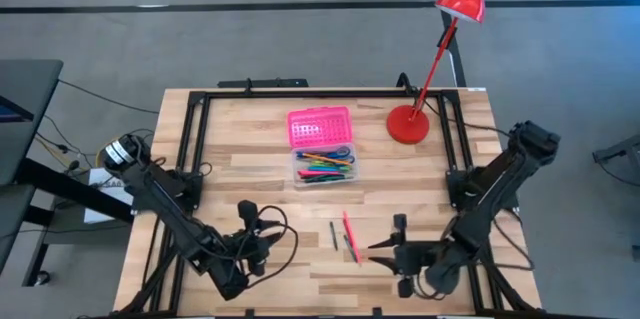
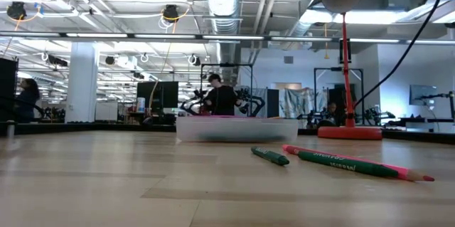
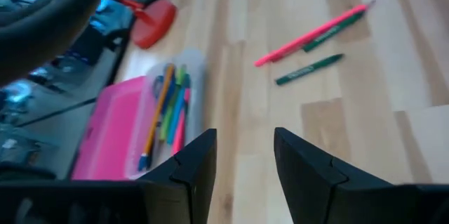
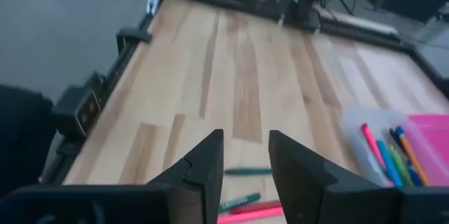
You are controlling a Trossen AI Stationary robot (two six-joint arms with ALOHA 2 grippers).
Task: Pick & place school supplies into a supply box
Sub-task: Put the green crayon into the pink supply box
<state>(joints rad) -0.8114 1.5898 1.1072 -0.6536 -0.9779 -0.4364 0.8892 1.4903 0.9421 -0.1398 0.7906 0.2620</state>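
High view: supply box (image 1: pixel 322 149) sits open mid-table, pink lid (image 1: pixel 320 126) folded back on its far side, clear base already holding a bundle of pens (image 1: pixel 325 166). Near side of the box, well apart from it: a pink pencil (image 1: pixel 348 231), a short green pen (image 1: pixel 334 235) just beside it, and a second green one (image 1: pixel 355 248) touching the pink. Right gripper (image 1: pixel 383 250) hovers just beside these, on the side away from the left arm; left gripper (image 1: pixel 262 242) waits on the other side of them.

Low view: pink pencil (image 2: pixel 355 163) and short green pen (image 2: pixel 269 156) lie flat in front of the box; the left gripper shows at the top edge.

Left wrist view: jaws spread, nothing between them; box and loose pens ahead.

Right wrist view: jaws spread and empty, green pens (image 4: pixel 238 201) and pink pencil directly below.

Judgement: approach for the next pick. Best taken one at a time — turn the fingers across the pencil's length, drop low, and close mid-shaft; the touching pair may otherwise roll or come up together.
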